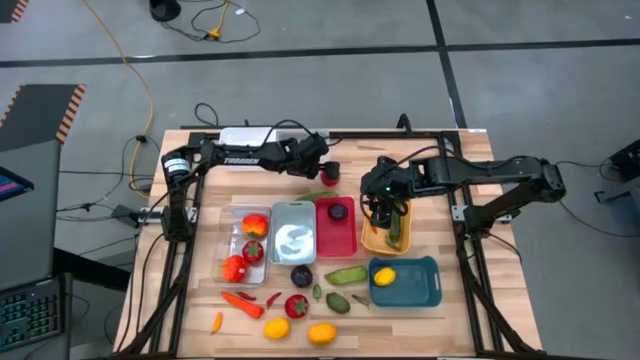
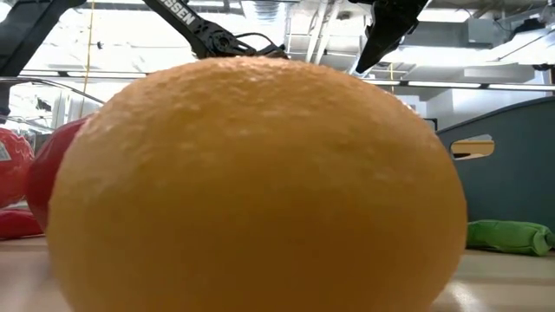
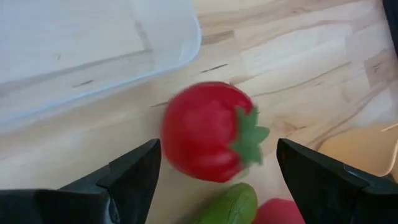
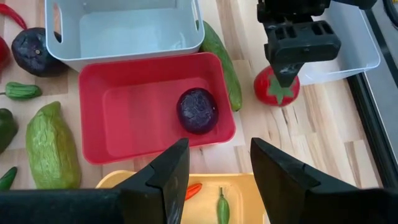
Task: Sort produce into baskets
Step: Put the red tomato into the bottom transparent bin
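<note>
A red tomato (image 3: 208,130) with a green stalk lies on the table beyond the red basket (image 4: 124,134); it also shows in the right wrist view (image 4: 277,87). My left gripper (image 3: 217,177) is open, just above the tomato, one finger on either side and apart from it. My right gripper (image 4: 217,168) is open and empty above the yellow-orange basket (image 1: 385,240), which holds a small red chili (image 4: 194,190) and a green one (image 4: 222,205). A purple plum (image 4: 198,110) lies in the red basket. A long green cucumber (image 4: 221,62) lies between the silver-grey basket (image 4: 124,31) and the tomato.
A clear basket (image 1: 247,245) at the left holds red and orange produce. A teal basket (image 1: 405,282) holds a lemon (image 1: 384,276). Loose produce lies along the near edge: a carrot (image 1: 240,303), lemons, a dark plum (image 1: 301,275), green pods. A large orange (image 2: 251,191) fills the low view.
</note>
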Available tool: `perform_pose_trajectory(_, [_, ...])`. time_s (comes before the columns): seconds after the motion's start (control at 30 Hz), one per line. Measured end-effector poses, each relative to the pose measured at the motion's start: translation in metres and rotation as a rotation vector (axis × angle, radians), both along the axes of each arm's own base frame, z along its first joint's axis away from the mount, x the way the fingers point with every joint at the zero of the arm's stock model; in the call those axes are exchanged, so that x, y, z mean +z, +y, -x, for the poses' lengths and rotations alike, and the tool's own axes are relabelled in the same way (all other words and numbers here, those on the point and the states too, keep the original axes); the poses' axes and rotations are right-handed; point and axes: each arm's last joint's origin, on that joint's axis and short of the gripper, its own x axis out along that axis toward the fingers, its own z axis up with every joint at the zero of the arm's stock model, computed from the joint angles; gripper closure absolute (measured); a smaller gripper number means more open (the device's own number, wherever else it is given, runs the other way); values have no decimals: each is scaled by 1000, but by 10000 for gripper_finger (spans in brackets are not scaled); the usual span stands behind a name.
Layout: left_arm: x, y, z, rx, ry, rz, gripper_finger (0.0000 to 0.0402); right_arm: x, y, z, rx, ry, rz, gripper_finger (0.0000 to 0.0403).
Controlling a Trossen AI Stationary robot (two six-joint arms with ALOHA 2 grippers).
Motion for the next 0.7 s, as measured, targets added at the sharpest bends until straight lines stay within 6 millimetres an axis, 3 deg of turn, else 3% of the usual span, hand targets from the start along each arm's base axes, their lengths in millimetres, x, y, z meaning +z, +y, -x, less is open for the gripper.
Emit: perform_pose_trajectory(0.7, [-42, 2, -15, -29, 14, 35, 95, 0, 0, 1, 0, 6, 0, 204])
